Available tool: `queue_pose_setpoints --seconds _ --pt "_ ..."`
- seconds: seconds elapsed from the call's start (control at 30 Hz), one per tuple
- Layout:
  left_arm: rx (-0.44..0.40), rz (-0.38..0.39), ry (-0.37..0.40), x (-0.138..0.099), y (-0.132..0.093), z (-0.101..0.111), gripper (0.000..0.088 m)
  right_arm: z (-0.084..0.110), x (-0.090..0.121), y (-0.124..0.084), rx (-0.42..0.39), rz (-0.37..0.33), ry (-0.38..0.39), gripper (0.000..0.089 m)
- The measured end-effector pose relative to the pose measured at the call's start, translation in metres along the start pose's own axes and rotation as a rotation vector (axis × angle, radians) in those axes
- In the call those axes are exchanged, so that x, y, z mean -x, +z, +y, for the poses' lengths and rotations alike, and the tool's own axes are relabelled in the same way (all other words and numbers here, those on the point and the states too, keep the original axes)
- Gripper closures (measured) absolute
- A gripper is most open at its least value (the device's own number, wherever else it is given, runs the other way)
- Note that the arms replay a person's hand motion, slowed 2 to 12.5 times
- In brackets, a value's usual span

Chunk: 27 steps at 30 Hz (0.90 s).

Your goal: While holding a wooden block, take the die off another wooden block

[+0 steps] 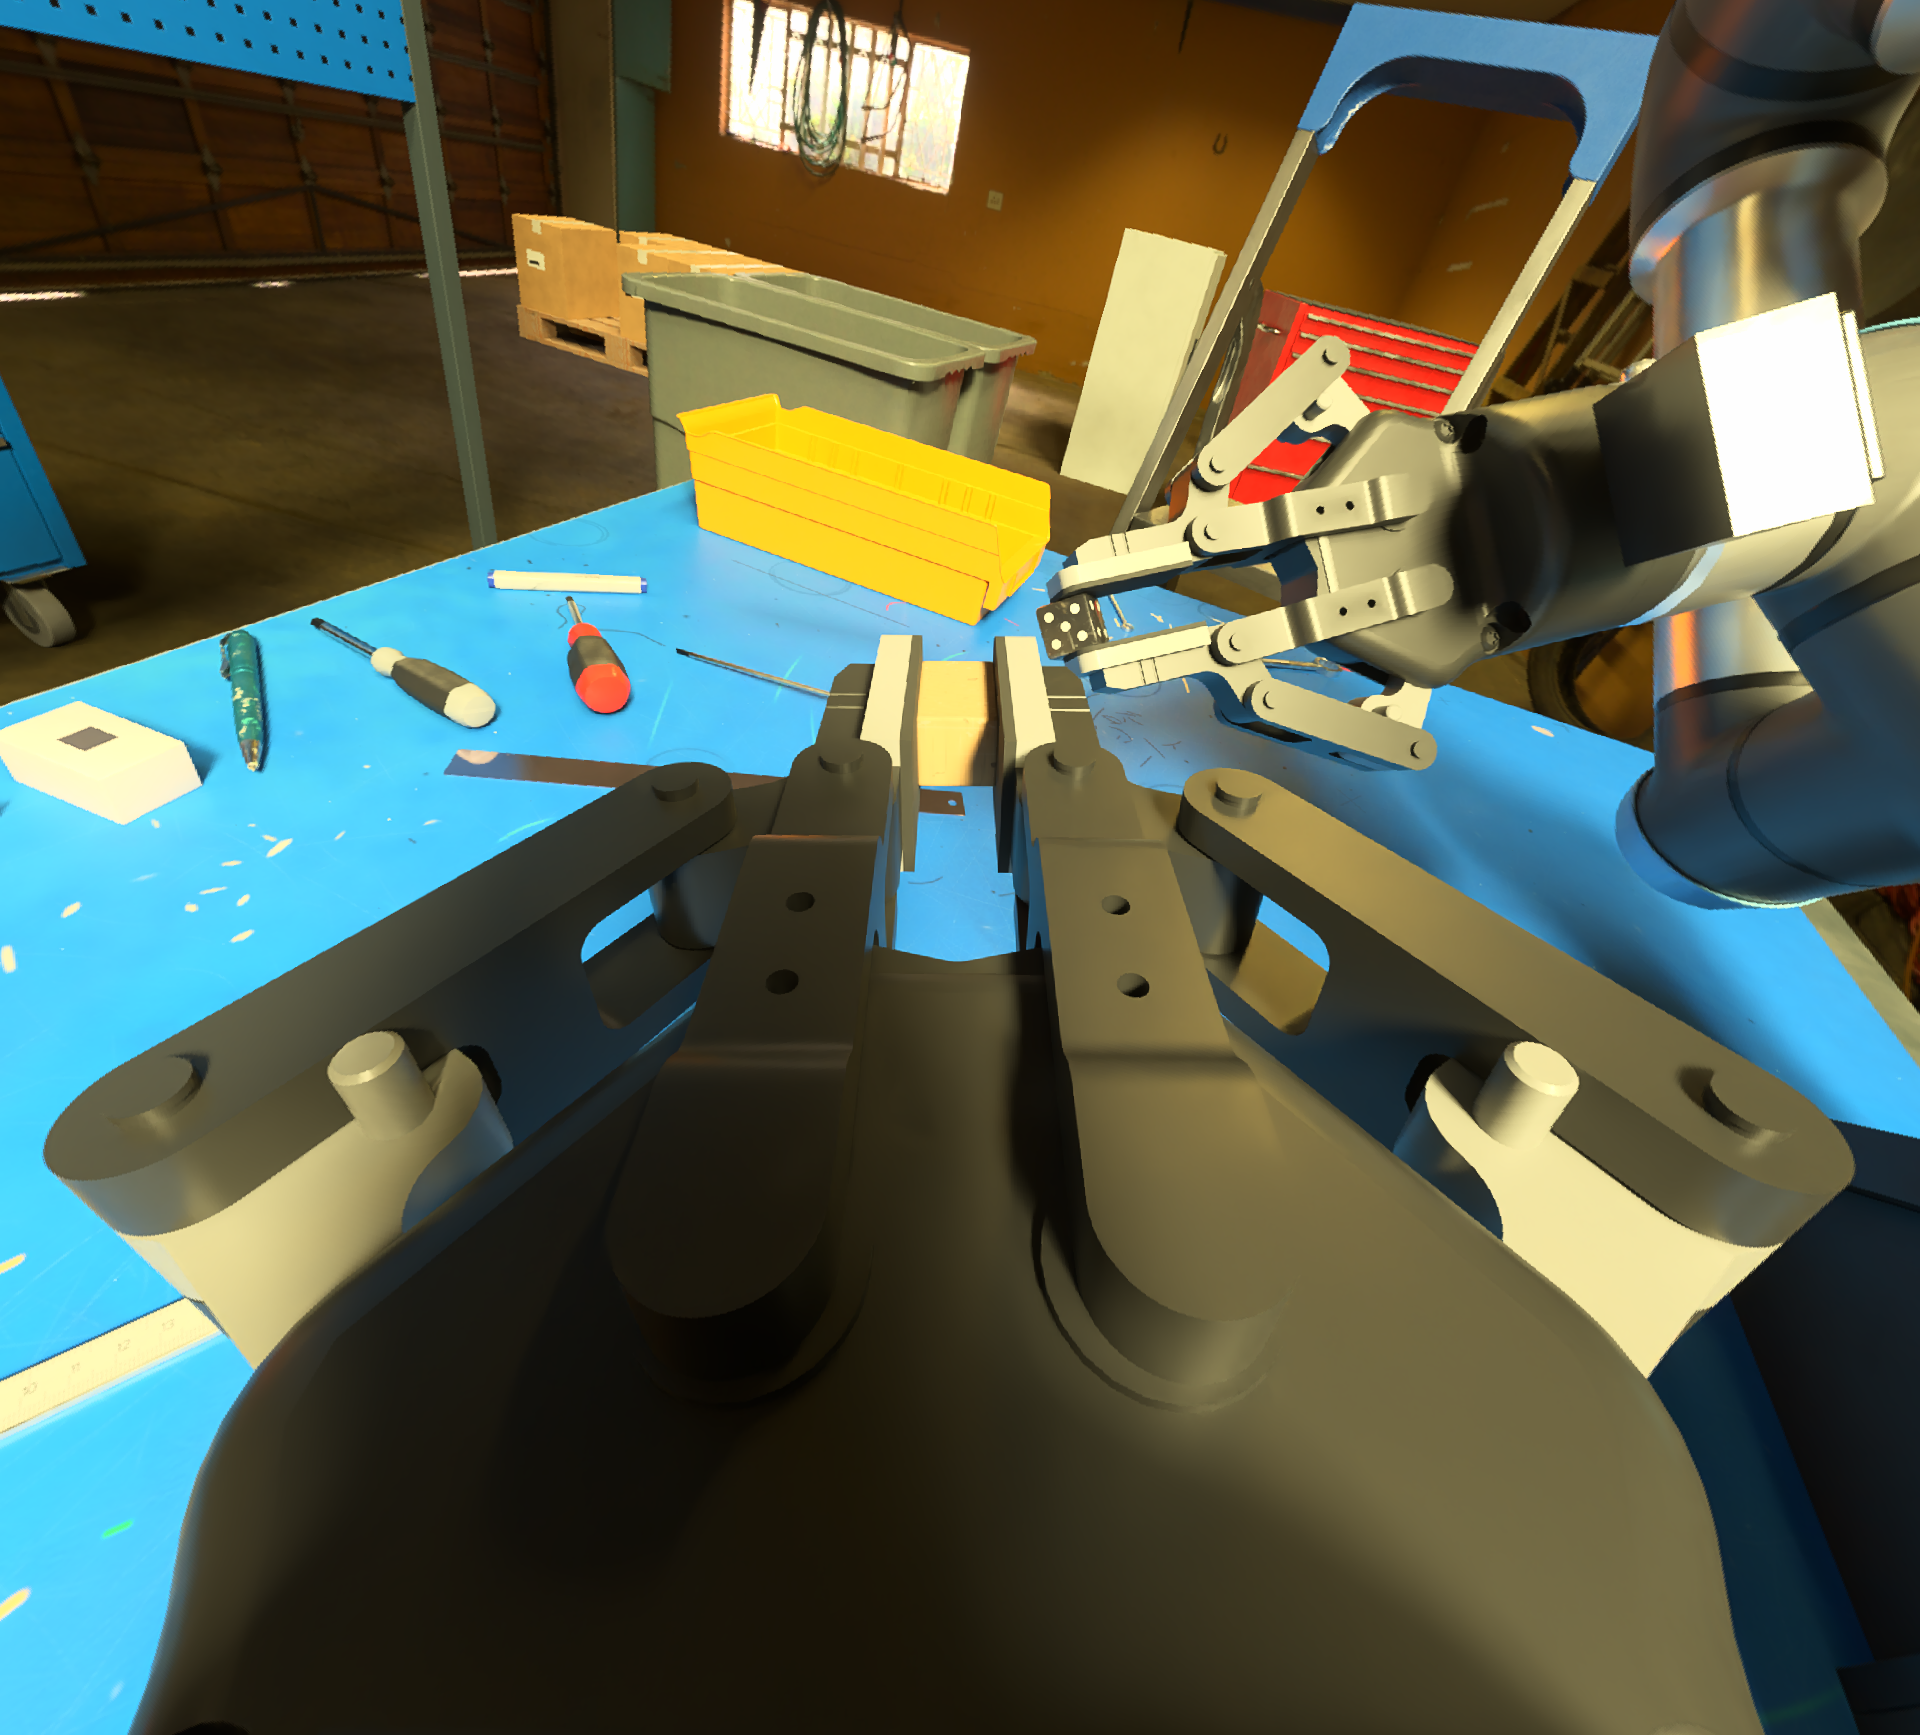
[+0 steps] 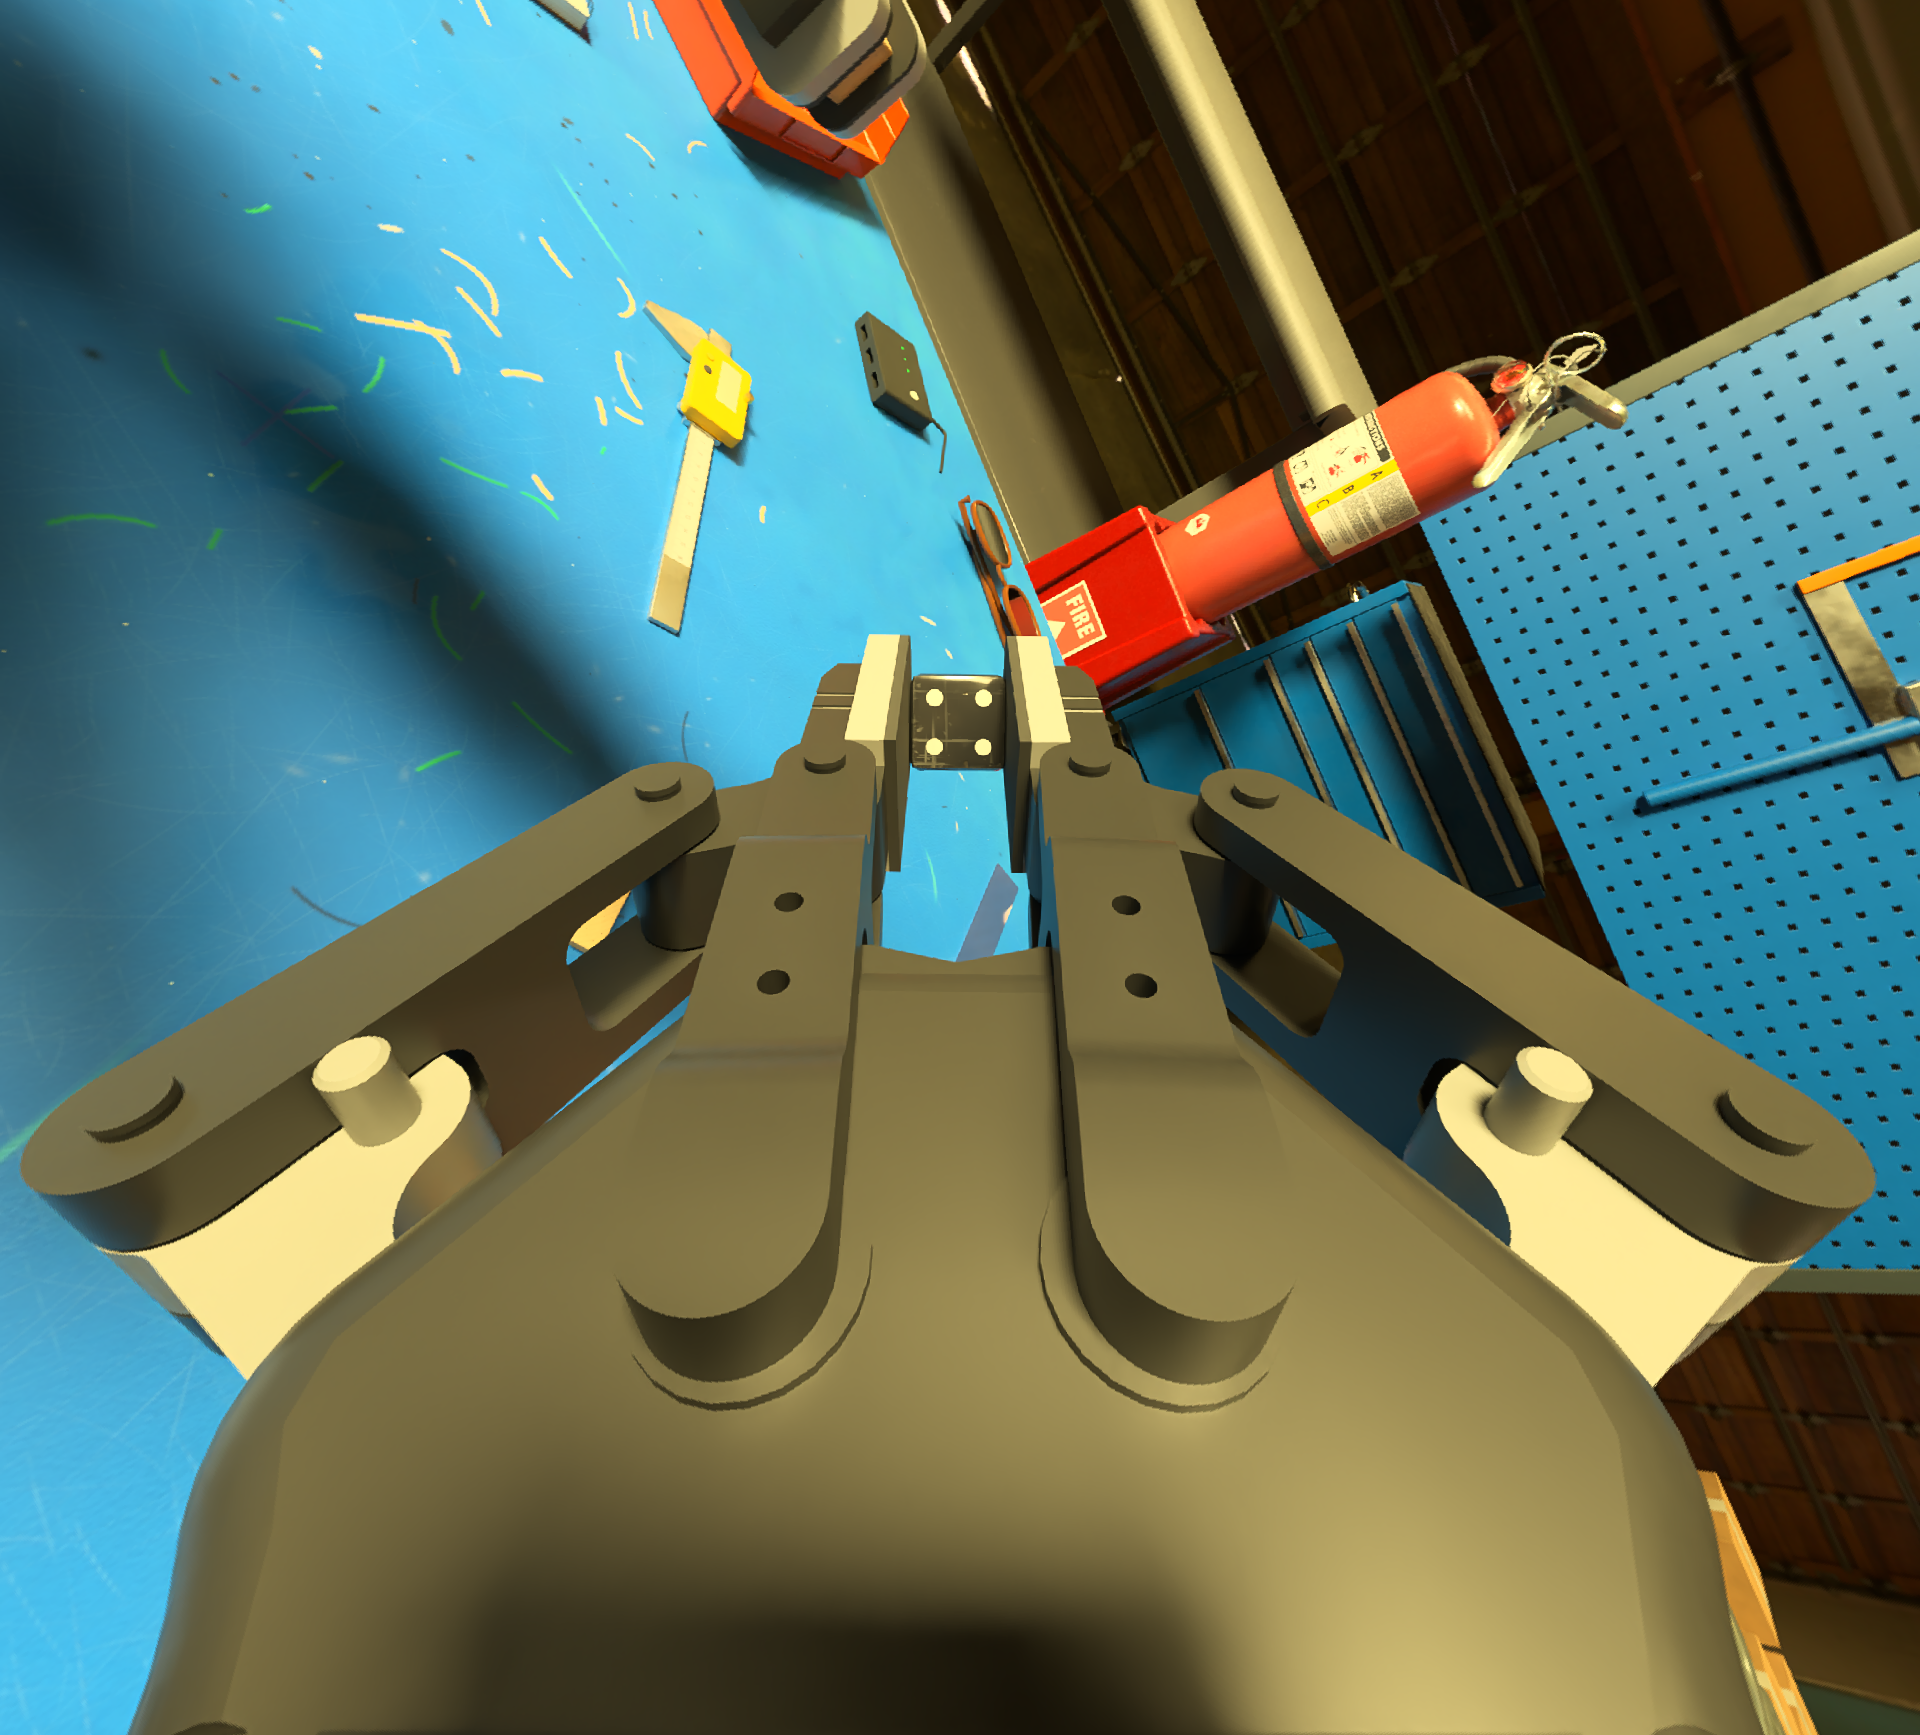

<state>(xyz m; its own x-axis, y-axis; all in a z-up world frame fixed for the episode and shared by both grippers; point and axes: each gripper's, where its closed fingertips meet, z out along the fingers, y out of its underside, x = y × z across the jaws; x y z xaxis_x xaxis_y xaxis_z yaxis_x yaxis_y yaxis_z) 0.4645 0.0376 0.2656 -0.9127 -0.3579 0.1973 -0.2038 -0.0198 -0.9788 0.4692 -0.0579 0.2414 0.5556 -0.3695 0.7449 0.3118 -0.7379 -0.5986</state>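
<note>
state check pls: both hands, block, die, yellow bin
left hand: shut on the wooden block
wooden block: clamped between the left fingers, off the table
right hand: shut on the die
die: gripped between the right fingers, held in the air, on no block
yellow bin: upright on the blue table, looks empty

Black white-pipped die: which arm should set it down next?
Right. The right gripper already pinches the black white-pipped die, clear of the blue table; the left gripper is occupied clamping the pale wooden block.
</note>
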Motion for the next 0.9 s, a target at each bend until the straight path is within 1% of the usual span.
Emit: queue_pose_setpoints --seconds 0.27,0.43,0.63,0.9 --pt "0.032 0.006 -0.022 -0.005 0.002 0.012 0.0762 -0.002 0.007 -0.003 -0.014 -0.034 -0.041 0.0734" --pt "0.075 0.034 -0.060 -0.013 0.002 0.029 0.0762 -0.004 0.010 -0.007 -0.030 -0.046 -0.074 0.0734" --pt "0.129 0.066 -0.145 -0.021 0.000 0.056 0.0762 -0.006 0.011 -0.012 -0.054 -0.053 -0.093 0.0734" --pt "0.175 0.083 -0.295 -0.026 -0.008 0.091 0.0762 -0.012 0.014 -0.019 -0.106 -0.080 -0.083 0.0734"
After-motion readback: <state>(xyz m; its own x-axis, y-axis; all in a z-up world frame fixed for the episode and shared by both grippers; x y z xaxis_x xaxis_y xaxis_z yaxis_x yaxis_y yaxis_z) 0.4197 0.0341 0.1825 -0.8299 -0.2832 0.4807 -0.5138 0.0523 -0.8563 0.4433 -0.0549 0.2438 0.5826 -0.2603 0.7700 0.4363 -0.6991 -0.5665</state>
